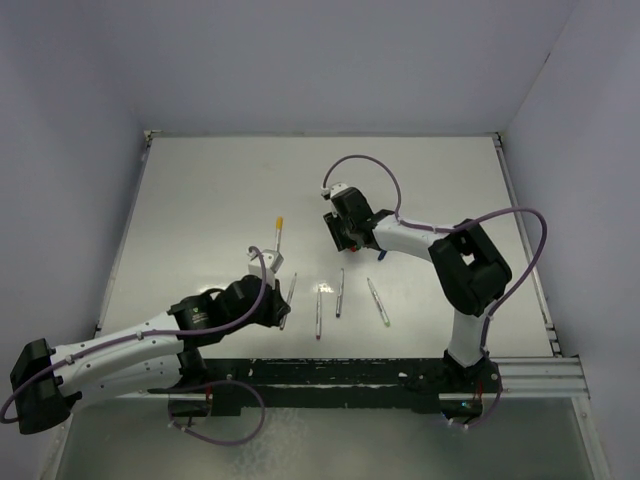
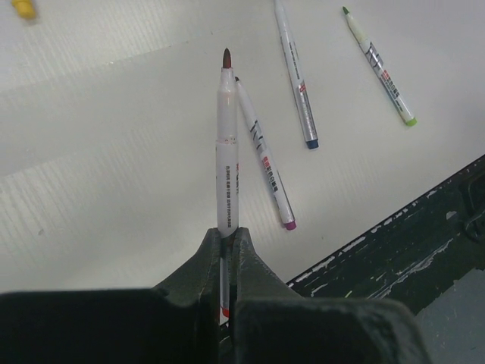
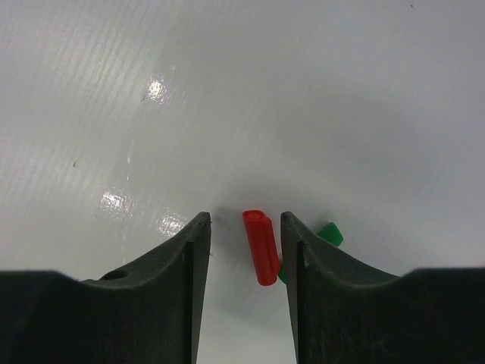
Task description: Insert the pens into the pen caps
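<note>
Left hand (image 2: 227, 232) clamped on pen (image 2: 226, 144); right hand (image 3: 244, 221) apart astride red cap (image 3: 261, 247); white table (image 1: 200, 200), lavender walls (image 1: 60, 150).

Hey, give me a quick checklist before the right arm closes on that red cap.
1. Left gripper shut on red-tipped pen: ok.
2. Pen tip uncovered, pointing away from the gripper: ok.
3. Red cap between the open jaws of the right gripper: ok.
4. Cap centred in the gap: not ok, it lies close to one finger.
5. Green cap clear of the fingers: cannot tell, partly hidden behind one.
</note>
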### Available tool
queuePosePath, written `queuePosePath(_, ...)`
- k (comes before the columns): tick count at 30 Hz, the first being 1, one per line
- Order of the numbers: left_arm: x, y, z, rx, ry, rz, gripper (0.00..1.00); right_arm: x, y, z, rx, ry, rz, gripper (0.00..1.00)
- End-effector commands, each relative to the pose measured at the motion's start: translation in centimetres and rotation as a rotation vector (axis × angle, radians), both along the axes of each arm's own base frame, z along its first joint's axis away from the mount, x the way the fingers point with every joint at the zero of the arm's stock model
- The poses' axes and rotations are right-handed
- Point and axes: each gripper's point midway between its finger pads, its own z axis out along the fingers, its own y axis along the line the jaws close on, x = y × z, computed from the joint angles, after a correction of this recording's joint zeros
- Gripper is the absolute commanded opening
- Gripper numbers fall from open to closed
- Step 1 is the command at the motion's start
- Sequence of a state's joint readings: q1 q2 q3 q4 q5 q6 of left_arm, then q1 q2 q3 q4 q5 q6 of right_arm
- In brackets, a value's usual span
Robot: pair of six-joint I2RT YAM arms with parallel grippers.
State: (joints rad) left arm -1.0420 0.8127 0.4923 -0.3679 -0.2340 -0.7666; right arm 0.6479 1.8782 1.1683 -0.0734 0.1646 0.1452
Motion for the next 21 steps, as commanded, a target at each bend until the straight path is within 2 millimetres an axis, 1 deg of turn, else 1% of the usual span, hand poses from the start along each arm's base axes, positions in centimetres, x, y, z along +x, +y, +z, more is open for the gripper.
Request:
queuePosePath(1,0.6,0.3,0.8,0.012,-0.029,0.023,0.00,0.7,0.3,1.0,0.016,-0.030,-0.015,0.44)
queuePosePath(14,0.7,1.1,1.6,0.016,-0.053,0.042,0.00,0.8,-0.7,-0.5,0.017,0.008,-0.066,0.44)
queuePosePath(21,0.6,0.6,2.7,-0.031,-0.085,0.010,0.00,0.3,-1.4,-1.7,0.044,0.051,-0.082,0.42)
